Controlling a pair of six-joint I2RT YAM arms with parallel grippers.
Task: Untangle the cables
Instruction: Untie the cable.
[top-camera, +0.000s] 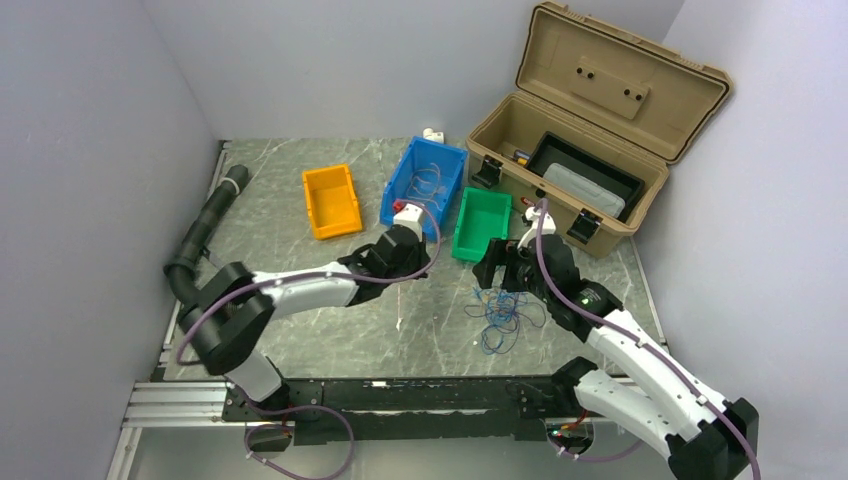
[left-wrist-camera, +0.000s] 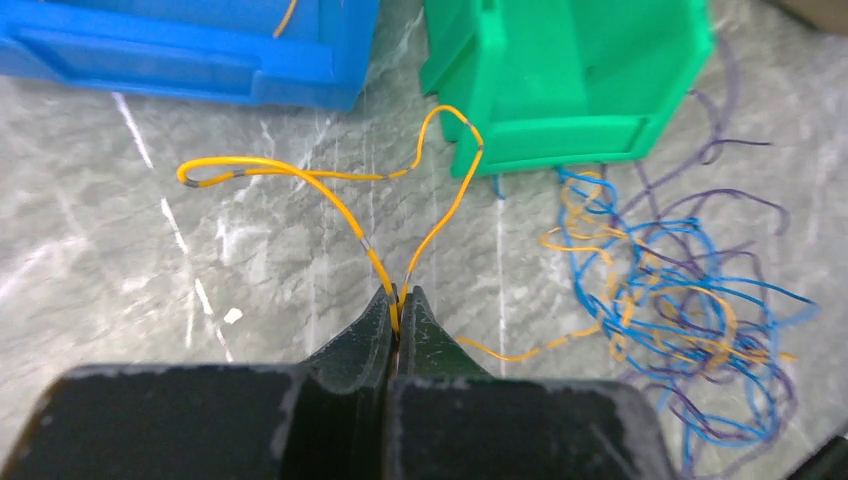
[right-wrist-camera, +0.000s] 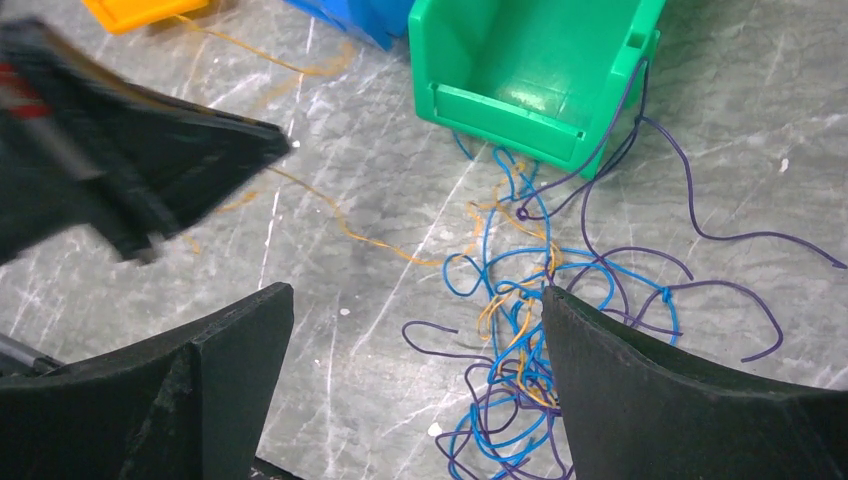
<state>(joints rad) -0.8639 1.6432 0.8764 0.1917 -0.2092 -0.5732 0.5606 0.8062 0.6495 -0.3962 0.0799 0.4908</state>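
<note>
Extraction step, I'd say: pulling one yellow wire out of the cables. Left gripper is clamped tight on it. Two legs of the wire are pinched together between the jaws, with the loop standing out ahead toward the green bin and blue bin.

One tail of that wire runs off right along the table and into the cables, so it isn't free yet. The cables are a loose snarl of blue, yellow and purple strands on the table just in front of the green bin. One purple strand runs up against the bin's side.

Right gripper hovers over the snarl, fingers wide apart, holding nothing.

Next move as I read it: bring the right gripper down to pin the blue and purple mass, then draw the left one away leftward. That needs a low, slow, steady pull. If the whole snarl drags along, the wire is knotted in and I'd regrip closer to the snag.
</note>
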